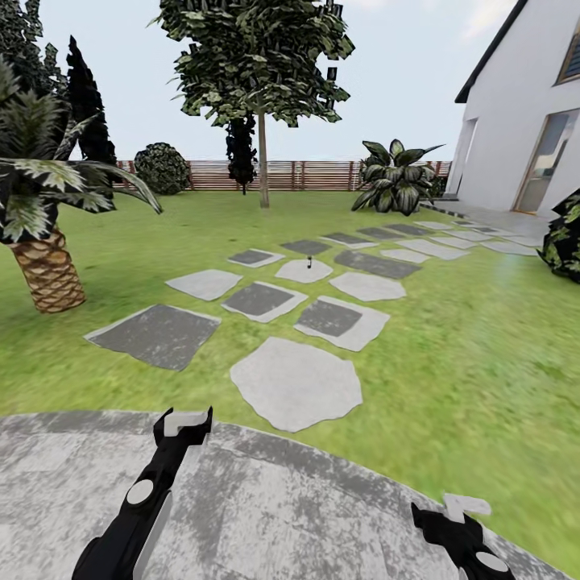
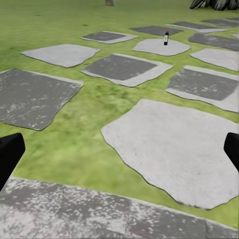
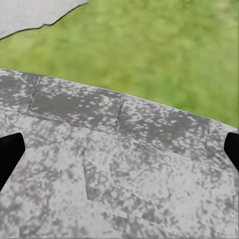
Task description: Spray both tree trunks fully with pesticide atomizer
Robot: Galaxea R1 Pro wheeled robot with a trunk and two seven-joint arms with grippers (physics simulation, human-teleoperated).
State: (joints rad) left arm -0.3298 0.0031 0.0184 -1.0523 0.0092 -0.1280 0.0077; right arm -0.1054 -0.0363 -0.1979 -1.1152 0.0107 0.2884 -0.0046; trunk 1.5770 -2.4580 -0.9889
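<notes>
The pesticide atomizer (image 1: pixel 309 261) is a tiny dark upright thing on a pale stepping stone (image 1: pixel 304 271) far ahead on the lawn. It also shows as the same small dark atomizer (image 2: pixel 166 37) in the left wrist view. One tree (image 1: pixel 263 161) with a pale straight trunk and a patchy green crown stands near the back fence. My left gripper (image 1: pixel 187 419) hangs open and empty over the grey paved patio, its fingertips (image 2: pixel 10 152) wide apart. My right gripper (image 1: pixel 447 510) is open too, low at the patio's edge, with its fingertips (image 3: pixel 9 154) spread over paving.
Grey and pale stepping stones (image 1: pixel 296 381) lead across the grass towards a white house (image 1: pixel 524 121) at the right. A palm (image 1: pixel 48 274) stands at the left, a broad-leaved plant (image 1: pixel 395 181) by the slatted fence (image 1: pixel 314 175), and a dark bush (image 1: pixel 565 238) at the right edge.
</notes>
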